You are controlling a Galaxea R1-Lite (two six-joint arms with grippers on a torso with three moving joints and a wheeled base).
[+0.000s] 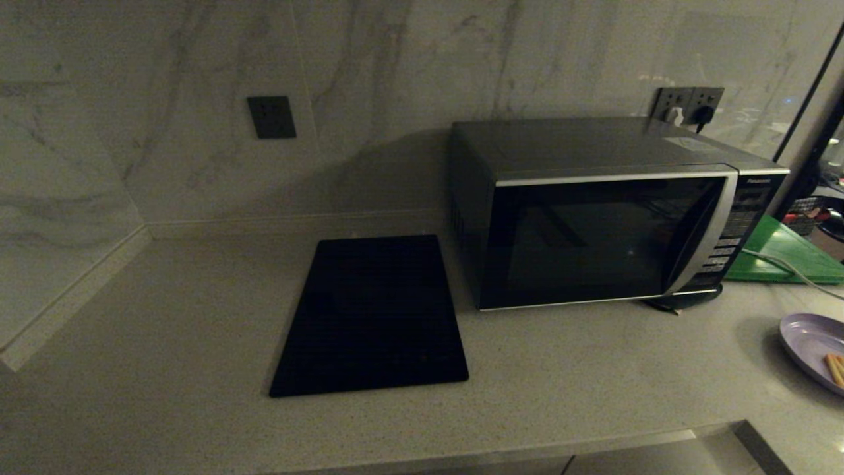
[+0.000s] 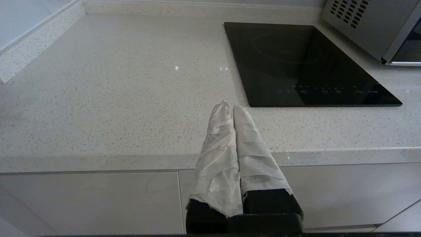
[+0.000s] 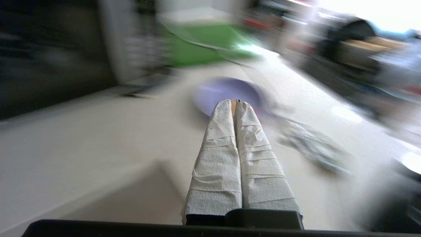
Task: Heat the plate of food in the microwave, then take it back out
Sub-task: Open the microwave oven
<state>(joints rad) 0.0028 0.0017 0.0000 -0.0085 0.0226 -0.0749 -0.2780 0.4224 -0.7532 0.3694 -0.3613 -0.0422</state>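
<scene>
On the desk, a flat black slab is seen at centre-left, w/ the left gripper held above the desk's front edge just beside it, its cloth-wrapped fingers pressed closed on nothing. The microwave is set just right of the slab, door shut, back near the wall. A green board is laid right of the microwave. The plate of food is found at the far right, cut by the frame edge. The right gripper is pointed toward that plate, fingers closed & empty.
</scene>
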